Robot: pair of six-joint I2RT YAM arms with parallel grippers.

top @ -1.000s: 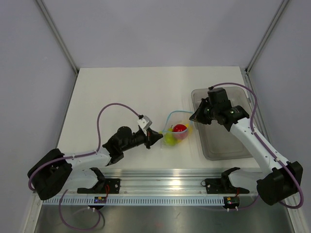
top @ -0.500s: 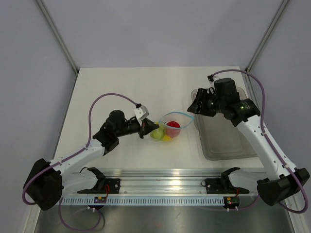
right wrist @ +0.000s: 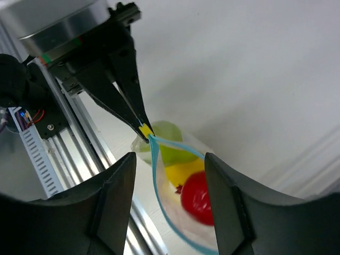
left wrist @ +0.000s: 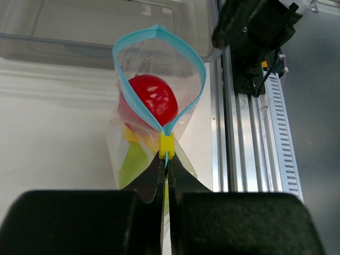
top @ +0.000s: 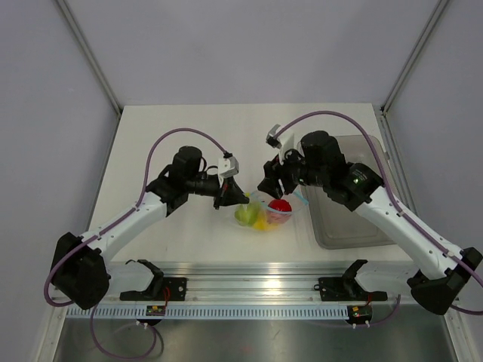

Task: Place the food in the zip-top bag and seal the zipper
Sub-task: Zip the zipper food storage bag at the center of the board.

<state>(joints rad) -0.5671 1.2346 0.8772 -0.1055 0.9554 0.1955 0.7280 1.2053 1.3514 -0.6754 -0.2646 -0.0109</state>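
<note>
1. Bag (top: 266, 213) sits just left of the bin (top: 355, 215), on the table (top: 173, 136); can't tell if its bottom rests on the table or hangs.
2. Left gripper (left wrist: 166, 159) is on the side of the bag away from the bin, with its jaws clamped tight on the end of the bag's mouth, right at the yellow slider (left wrist: 167, 144).
3. Zipper (left wrist: 158, 28) is unsealed. The blue strip makes a wide open loop running from the slider toward the bin.
4. All three fruits are inside the bag. Red fruit (left wrist: 154, 98) is nearest the bin, just under the open mouth.
5. Yellow fruit (right wrist: 183, 170) is in the middle, touching the red one.
6. Green fruit (right wrist: 170, 143) is farthest from the bin, next to the slider end.
7. Right gripper (top: 272, 181) hovers left of the bin, above the bag's mouth. Its fingers (right wrist: 114, 202) are spread wide and grip nothing, and its wrist view shows the bag between them, lower down.
8. The two grippers are near each other, not touching.
</note>
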